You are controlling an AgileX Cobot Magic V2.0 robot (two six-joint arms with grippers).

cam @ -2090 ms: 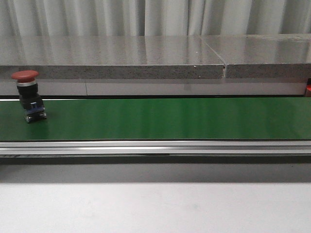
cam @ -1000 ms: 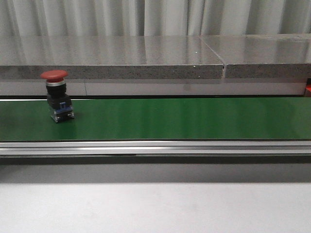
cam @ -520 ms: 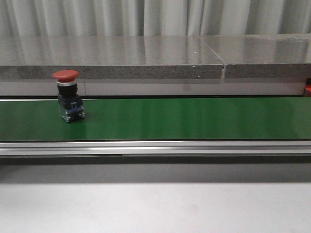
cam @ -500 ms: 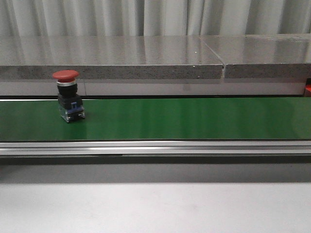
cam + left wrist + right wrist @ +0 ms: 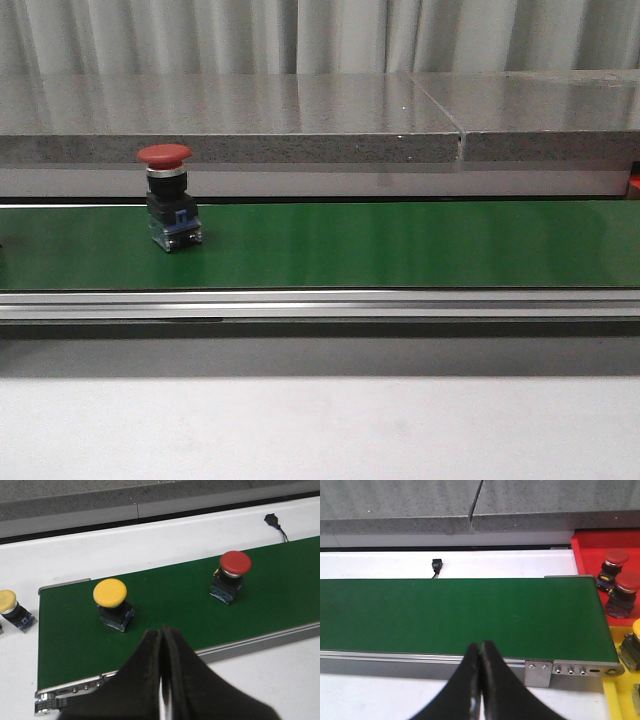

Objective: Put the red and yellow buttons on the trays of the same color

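Left gripper [image 5: 161, 680] pressed together; red button [image 5: 229, 576] at its 1 o'clock looks rigid, top-heavy, so grab the body.

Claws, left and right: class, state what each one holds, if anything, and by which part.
Nothing is held. The left claw and right claw are both shut on nothing, above the green belt; the red button and yellow button stand apart, untouched.

A red mushroom-head button [image 5: 169, 205] stands upright on the green conveyor belt [image 5: 400, 245]. A yellow button [image 5: 113, 603] stands upright on the same belt, another yellow one [image 5: 14, 616] stands upright off its end. The red tray [image 5: 590, 550] holds two upright red buttons [image 5: 615, 562]; the yellow tray [image 5: 620, 690] holds a yellow-capped one [image 5: 632, 650].
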